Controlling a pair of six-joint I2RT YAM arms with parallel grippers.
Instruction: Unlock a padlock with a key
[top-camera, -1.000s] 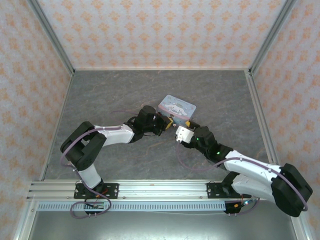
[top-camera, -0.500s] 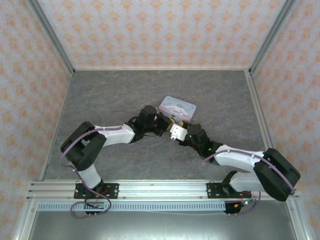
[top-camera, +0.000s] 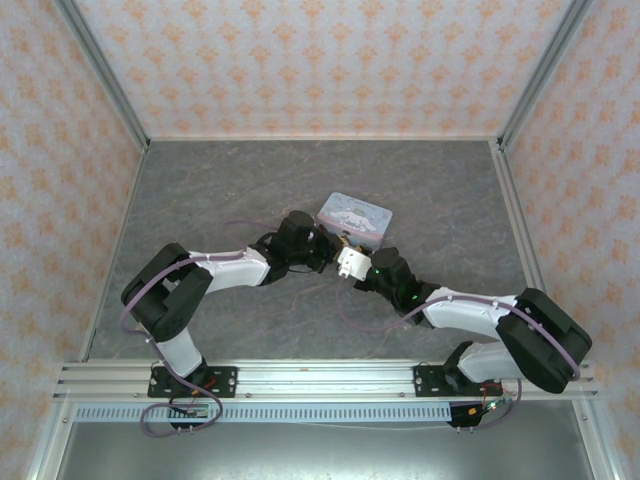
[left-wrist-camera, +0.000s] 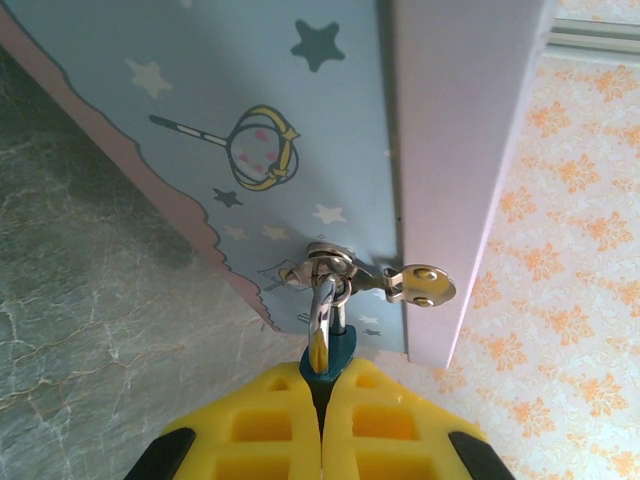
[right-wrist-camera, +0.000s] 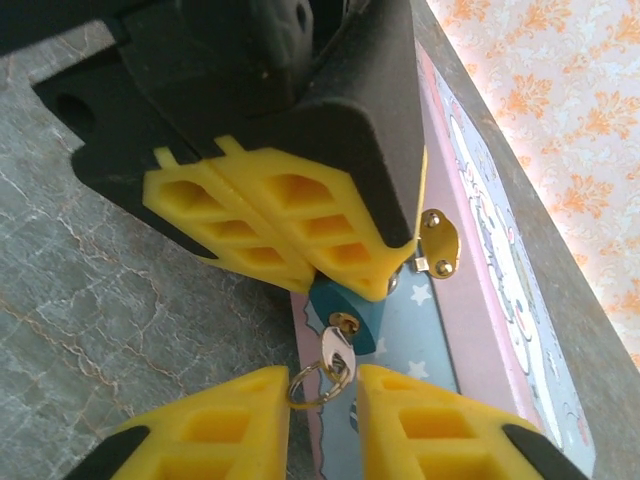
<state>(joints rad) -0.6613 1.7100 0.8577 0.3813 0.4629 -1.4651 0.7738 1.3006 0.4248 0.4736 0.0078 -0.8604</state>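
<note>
Beside the cartoon tin (left-wrist-camera: 200, 120), the left gripper (left-wrist-camera: 322, 400) clamps the padlock (right-wrist-camera: 345, 303), while the right gripper (right-wrist-camera: 322, 388) is spread around the key (right-wrist-camera: 336, 352) in the keyhole (right-wrist-camera: 345, 322)

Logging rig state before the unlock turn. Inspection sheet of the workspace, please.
Surface: grey marbled table.
Job's things: padlock hangs by its shackle from the tin's hasp; key, on a ring, sits at its keyhole, seemingly inserted.
Clutter: pastel-blue cartoon tin; nothing else seen.
Grippers: left gripper shut on the padlock; right gripper open, fingers either side of the key.
Cables: purple cable loops beside the right arm.
Surroundings: orange-patterned walls; metal rail at the near edge.
</note>
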